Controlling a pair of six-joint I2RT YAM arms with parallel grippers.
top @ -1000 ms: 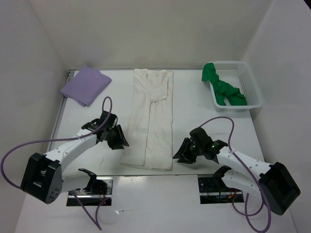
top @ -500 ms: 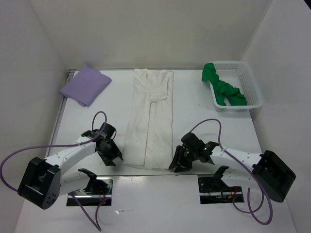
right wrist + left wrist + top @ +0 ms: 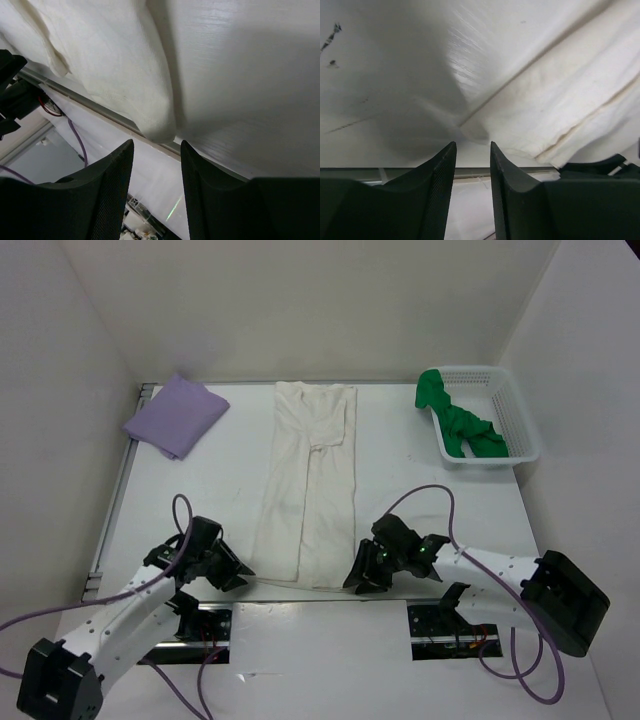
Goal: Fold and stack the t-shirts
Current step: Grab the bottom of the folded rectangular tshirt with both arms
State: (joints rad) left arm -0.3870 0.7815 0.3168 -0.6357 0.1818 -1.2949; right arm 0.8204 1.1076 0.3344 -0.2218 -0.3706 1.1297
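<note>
White t-shirt (image 3: 308,490), folded into a long narrow strip, lying lengthwise on desk (image 3: 400,470).
Left pincer (image 3: 237,576) and right pincer (image 3: 352,579) low at its near corners; both released, grasping nothing.

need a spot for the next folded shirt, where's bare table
Bare table lies between the white t-shirt and the basket; another patch sits between it, the lavender t-shirt and the left arm. It is crowded along the near edge, where the left arm and right arm flank the shirt's hem.
</note>
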